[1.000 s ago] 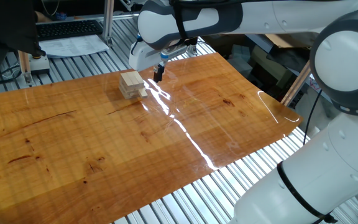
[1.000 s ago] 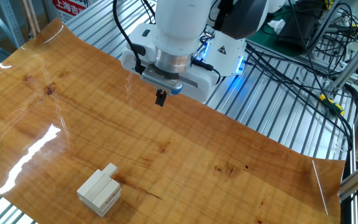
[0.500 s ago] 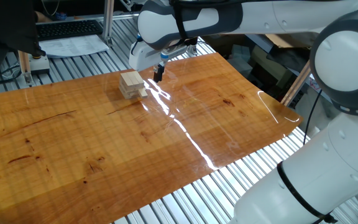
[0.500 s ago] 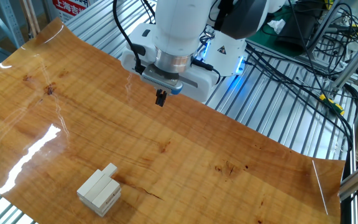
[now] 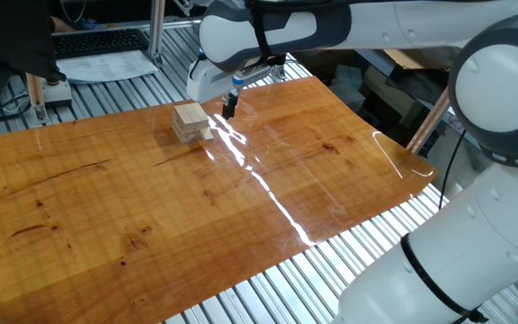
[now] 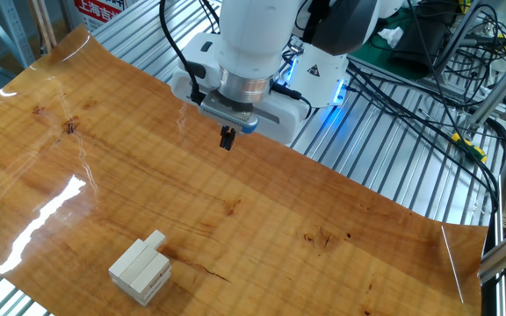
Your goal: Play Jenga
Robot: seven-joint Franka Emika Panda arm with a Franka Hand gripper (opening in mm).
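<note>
A: One stack of wooden blocks (image 5: 190, 121) on your table (image 5: 106, 207), far side in one fixed view, near the lower edge in the other fixed view (image 6: 139, 270). Pale plain wood, a few layers.

B: Loose block?

A: One block (image 6: 155, 240) pokes out at the bottom of the stack, touching it. You see it clearest in the other fixed view; in the first it shows as a small piece (image 5: 206, 133) at the stack's base on the pincer side.

B: Your pincer?

A: Pincer (image 6: 227, 139) hangs above the table, pointing straight down, carrying nothing. Fingers look pressed together, no gap visible between them. In the first fixed view it (image 5: 229, 107) sits just beside the stack, on the glare-streak side; from the other camera it is well apart from the blocks and raised off the surface. No contact with the wood.

B: Anything else you should note?

A: Table is a glossy wood-grain sheet over metal slats (image 6: 385, 167). Keyboard (image 5: 97, 40) and papers (image 5: 106, 65) beyond the far edge. Cables (image 6: 429, 96) beside the arm's base.
</note>
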